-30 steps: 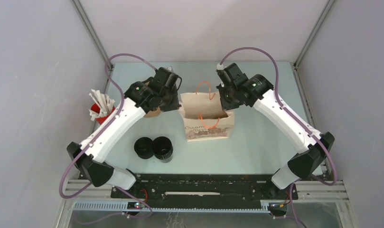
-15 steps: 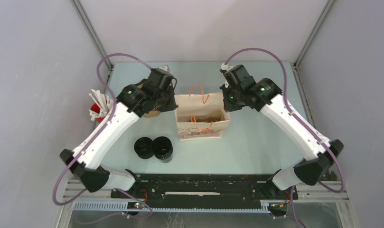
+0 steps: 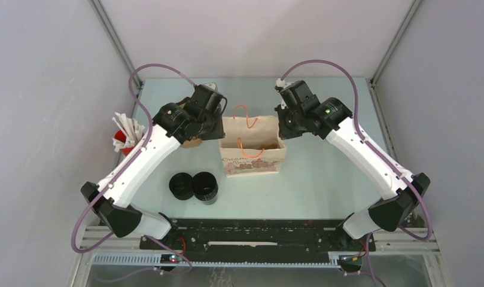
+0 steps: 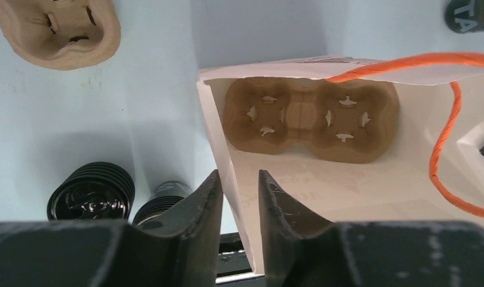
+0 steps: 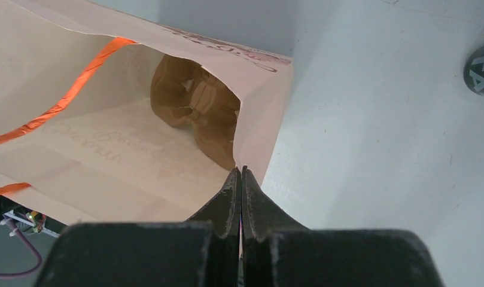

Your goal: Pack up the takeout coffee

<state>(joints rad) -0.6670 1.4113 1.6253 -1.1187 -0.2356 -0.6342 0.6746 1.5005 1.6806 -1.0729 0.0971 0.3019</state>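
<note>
Straddling the bag edge, left claw spread; right claw seemingly pinches opposite edge

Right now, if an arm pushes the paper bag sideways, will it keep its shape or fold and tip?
The paper bag probably flexes: its thin wall bends where the right gripper pinches the rim. It looks light, with only a pulp carrier inside, so a push would likely slide it. Standing tall and open, it may tip.
</note>
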